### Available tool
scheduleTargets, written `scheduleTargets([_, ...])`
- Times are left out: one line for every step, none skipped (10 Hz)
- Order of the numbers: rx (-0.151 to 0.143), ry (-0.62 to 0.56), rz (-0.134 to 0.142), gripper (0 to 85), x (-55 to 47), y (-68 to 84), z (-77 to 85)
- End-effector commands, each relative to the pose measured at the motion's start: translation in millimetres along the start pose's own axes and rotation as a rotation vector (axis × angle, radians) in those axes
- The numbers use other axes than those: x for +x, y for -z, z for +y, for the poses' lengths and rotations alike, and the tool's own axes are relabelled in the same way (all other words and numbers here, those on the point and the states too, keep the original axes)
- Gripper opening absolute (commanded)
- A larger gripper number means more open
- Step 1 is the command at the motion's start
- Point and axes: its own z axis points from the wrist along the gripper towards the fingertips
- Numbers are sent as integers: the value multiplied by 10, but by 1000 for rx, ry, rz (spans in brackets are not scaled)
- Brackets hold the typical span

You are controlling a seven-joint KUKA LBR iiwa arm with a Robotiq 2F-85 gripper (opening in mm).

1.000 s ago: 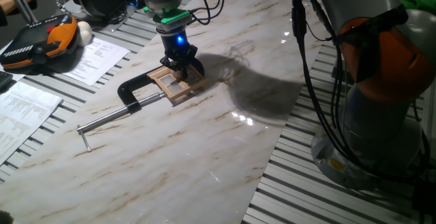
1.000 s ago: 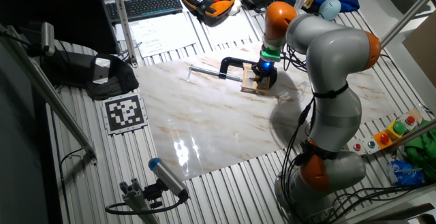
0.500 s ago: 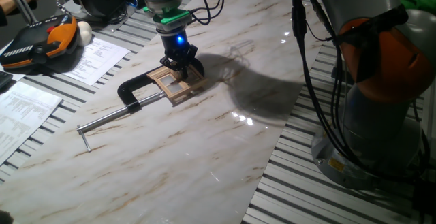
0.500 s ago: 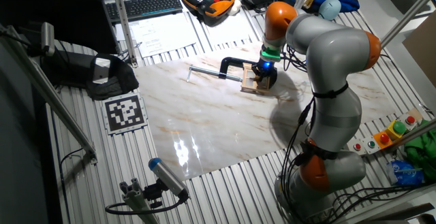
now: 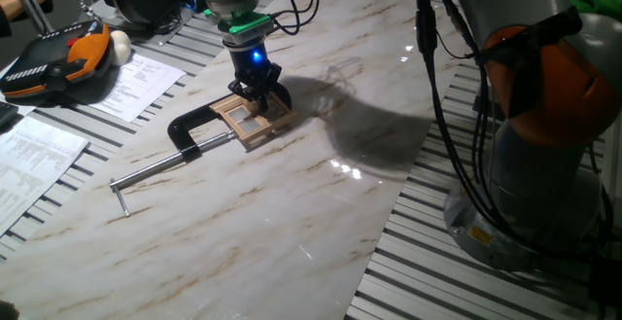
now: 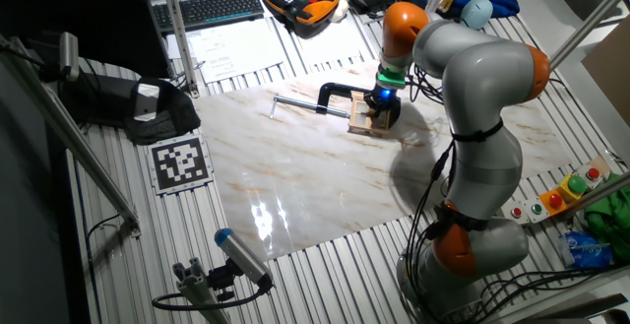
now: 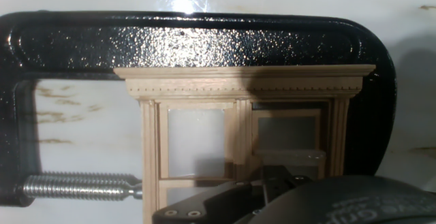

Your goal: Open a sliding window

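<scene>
Hand view is showing the sliding window (image 7: 238,125) framed inside the black C-clamp (image 7: 204,40), screw pressing its side at eight o'clock. From one fixed view the gripper (image 5: 259,97) is sitting on the window on the marble table (image 5: 321,203); jaw state I cannot tell.

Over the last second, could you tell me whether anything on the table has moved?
Nothing visibly changed: the gripper stays down on the sliding window, which is still held in the black C-clamp on the marble table.
</scene>
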Motion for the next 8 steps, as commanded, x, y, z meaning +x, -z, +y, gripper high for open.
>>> scheduleTargets([0,2,0,0,-5,-6,-5])
scheduleTargets([1,1,-1,0,-12,-5,-9])
scheduleTargets([3,1,-1,0,-22,-1,-14])
scheduleTargets([5,4,-3,0,-31,4,-18])
scheduleTargets([5,4,-3,0,-35,2,-20])
scheduleTargets([5,5,-3,0,-41,-4,-20])
scheduleTargets([6,7,-1,0,-48,-3,-22])
scheduleTargets([8,7,-2,0,-53,-1,-21])
